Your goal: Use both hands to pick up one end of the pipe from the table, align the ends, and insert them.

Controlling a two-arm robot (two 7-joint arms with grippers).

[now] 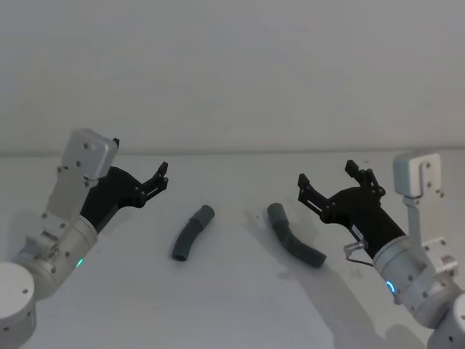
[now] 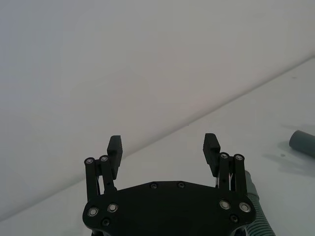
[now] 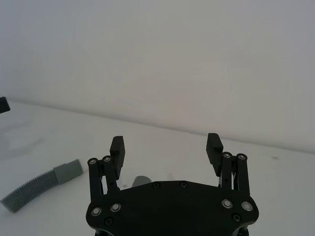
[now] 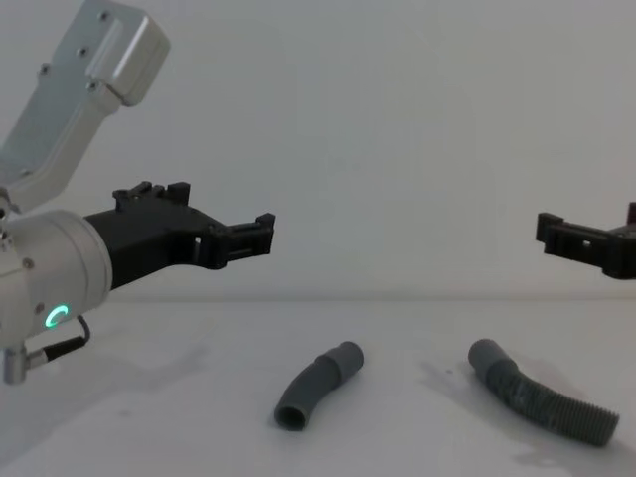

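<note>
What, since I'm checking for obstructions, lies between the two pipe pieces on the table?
Nothing: the head view shows bare table between the shorter pipe piece and the longer hose.

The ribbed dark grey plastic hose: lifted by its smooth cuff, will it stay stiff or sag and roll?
Probably sags slightly: the ribbed dark grey plastic hose already lies bent, and corrugations usually flex. Likely light, since its smooth cuff looks hollow. Being round, it might roll on the flat white table if nudged, though the bend should limit that.
</note>
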